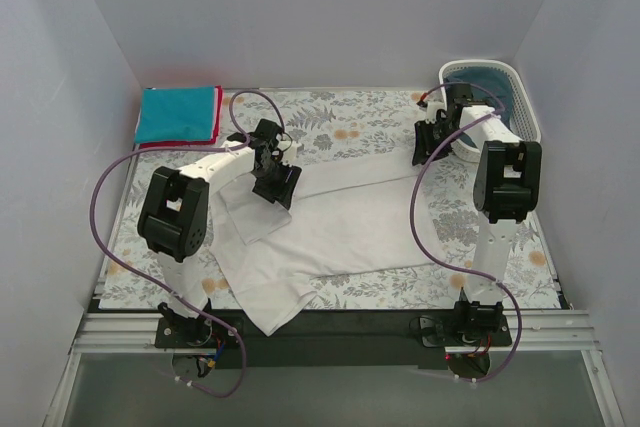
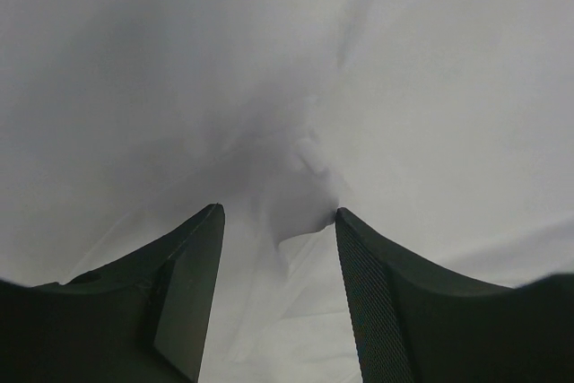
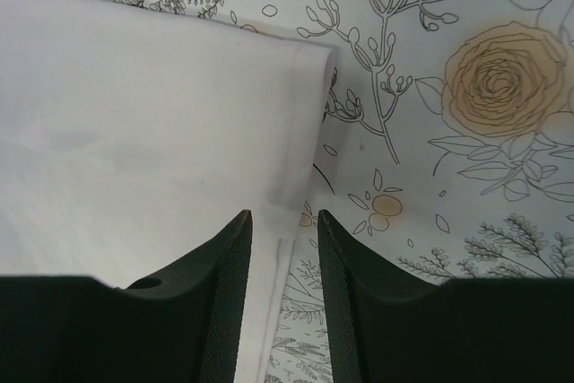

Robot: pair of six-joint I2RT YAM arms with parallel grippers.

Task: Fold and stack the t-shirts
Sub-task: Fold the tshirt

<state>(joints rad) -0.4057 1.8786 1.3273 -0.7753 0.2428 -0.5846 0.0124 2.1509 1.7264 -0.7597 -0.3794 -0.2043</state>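
Note:
The white t-shirt (image 1: 350, 222) lies spread across the middle of the table, partly folded, with one end hanging over the near edge. My left gripper (image 1: 275, 187) hovers low over its left part. In the left wrist view it (image 2: 278, 211) is open, with a small raised pucker of white cloth (image 2: 309, 168) just beyond the fingertips. My right gripper (image 1: 428, 152) is at the shirt's far right corner. It (image 3: 283, 214) is open, and the shirt's hem edge (image 3: 296, 132) runs between the fingers, not pinched. A folded bright teal t-shirt (image 1: 178, 113) rests on a red one (image 1: 175, 141) at the far left.
A white slatted basket (image 1: 528, 107) stands at the far right corner with a dark blue-teal t-shirt (image 1: 495, 87) inside. The floral tablecloth (image 3: 430, 177) covers the table. White walls enclose the left, back and right sides.

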